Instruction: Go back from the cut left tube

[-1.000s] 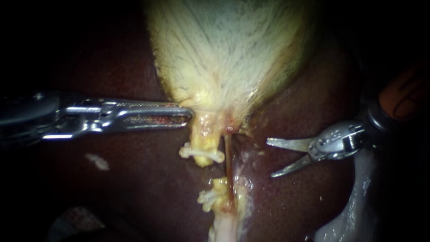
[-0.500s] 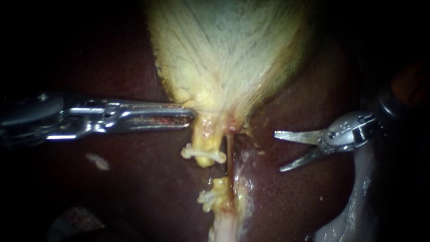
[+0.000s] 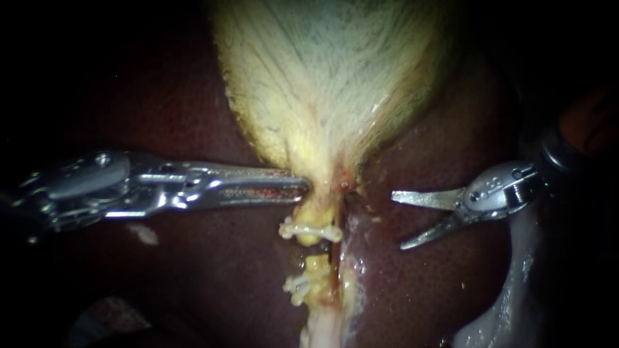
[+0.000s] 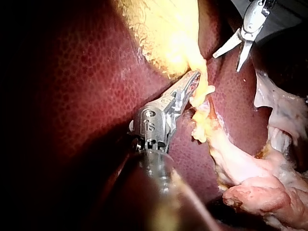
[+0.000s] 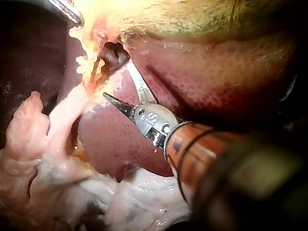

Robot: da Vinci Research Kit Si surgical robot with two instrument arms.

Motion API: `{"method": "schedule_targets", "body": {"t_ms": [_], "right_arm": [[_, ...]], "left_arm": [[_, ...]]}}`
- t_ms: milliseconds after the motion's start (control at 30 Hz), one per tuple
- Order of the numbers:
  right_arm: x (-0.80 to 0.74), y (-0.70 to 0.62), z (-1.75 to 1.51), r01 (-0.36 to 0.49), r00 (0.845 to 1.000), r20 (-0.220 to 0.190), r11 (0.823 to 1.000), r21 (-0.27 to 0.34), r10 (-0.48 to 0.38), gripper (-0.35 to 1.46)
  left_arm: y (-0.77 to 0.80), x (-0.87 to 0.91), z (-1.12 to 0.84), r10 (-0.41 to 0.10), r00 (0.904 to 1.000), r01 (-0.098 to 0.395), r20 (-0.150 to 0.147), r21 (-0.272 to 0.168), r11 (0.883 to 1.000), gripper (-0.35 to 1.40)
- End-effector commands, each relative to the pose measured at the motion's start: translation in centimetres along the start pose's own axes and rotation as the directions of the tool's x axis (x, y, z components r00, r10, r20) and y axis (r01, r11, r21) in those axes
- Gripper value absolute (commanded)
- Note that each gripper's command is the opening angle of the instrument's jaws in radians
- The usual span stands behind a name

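Observation:
The pale yellow gallbladder (image 3: 329, 77) narrows to a neck in the middle of the endoscope view. Below it the left tube is cut. Its upper stump (image 3: 311, 233) carries a white clip (image 3: 293, 227), and its lower stump (image 3: 316, 267) carries a clip (image 3: 296, 283) too. A thin reddish tube (image 3: 333, 258) runs just right of them. My left instrument (image 3: 302, 184) is shut on the gallbladder's neck, as the left wrist view shows (image 4: 192, 84). My right instrument (image 3: 396, 221) has its blades open, well to the right of the stumps, over the liver (image 5: 117, 79).
Dark red liver (image 3: 193, 270) surrounds the gallbladder on both sides. Pale loose tissue (image 3: 509, 303) lies at the lower right, under my right instrument's shaft. A whitish strand (image 3: 322, 322) continues down from the lower stump.
My right instrument drew back to the right, away from the stumps, then held still with blades open. My left instrument moved right and slightly down, carrying the neck and upper stump closer to the lower stump.

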State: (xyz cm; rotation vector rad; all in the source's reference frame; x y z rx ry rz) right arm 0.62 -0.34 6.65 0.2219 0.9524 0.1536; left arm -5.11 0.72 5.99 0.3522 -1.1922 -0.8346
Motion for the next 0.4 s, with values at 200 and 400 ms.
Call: {"method": "schedule_targets", "body": {"t_ms": [200, 400], "right_arm": [[0.00, 0.00, 0.00, 0.000, 1.000, 0.001, 1.000, -0.001, 0.000, 1.43], [0.01, 0.00, -0.01, 0.000, 1.000, 0.001, 1.000, 0.000, 0.000, 1.43]], "left_arm": [[0.00, 0.00, 0.00, 0.000, 1.0000, 0.000, 0.000, 0.000, 1.000, -0.35], [0.01, 0.00, 0.00, -0.001, 1.0000, 0.001, 0.000, 0.000, 1.000, -0.35]]}}
